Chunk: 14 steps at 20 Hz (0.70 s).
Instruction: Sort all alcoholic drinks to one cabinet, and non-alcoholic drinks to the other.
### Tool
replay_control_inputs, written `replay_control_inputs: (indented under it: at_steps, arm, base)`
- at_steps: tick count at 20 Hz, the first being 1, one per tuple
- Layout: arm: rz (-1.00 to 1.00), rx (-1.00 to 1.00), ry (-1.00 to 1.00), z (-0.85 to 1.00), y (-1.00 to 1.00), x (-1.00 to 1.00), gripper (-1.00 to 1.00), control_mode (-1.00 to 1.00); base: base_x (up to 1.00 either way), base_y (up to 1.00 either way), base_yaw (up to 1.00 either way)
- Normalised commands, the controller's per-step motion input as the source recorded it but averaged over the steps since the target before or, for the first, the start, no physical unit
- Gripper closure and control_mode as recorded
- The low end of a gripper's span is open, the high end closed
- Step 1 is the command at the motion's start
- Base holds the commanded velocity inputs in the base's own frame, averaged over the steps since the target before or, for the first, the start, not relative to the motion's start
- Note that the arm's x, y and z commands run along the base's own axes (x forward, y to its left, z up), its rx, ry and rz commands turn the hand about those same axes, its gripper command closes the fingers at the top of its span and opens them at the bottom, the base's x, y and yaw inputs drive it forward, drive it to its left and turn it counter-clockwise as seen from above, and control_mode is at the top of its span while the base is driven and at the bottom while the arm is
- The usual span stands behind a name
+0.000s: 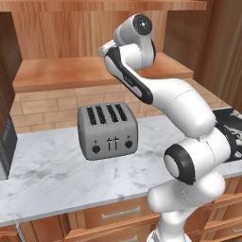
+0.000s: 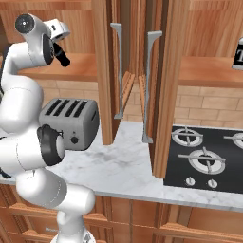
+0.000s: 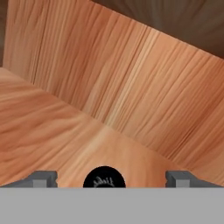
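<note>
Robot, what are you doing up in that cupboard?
The arm reaches into the open left cabinet above the toaster. Its gripper, fingers spread wide, holds a small black bottle tilted, off the wooden shelf. So that bottle is not yet put down. In the other cabinet, a black-labelled bottle peeks in at the edge.

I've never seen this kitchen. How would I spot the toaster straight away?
Look at the white marble counter that runs under the open wooden cabinets. The toaster stands on it against the brick wall, left of the black hob. It is a silver box with four dark slots on top and two black knobs on its front, the one metal thing on the marble.
</note>
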Motion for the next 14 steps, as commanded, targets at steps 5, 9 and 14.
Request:
replay_control_inputs:
  at_steps: [5,9,14]
  arm:
    - [0.0,0.0,-0.01,-0.11,-0.09,0.04,-1.0,-1.0]
    - [0.0,0.0,-0.02,-0.1,-0.14,0.03,-1.0,-1.0]
    - [0.0,0.0,-0.02,-0.07,-0.08,0.05,-1.0,-1.0]
  base:
    - [0.0,0.0,0.0]
    - [0.0,0.0,0.0]
    - [0.0,0.0,0.0]
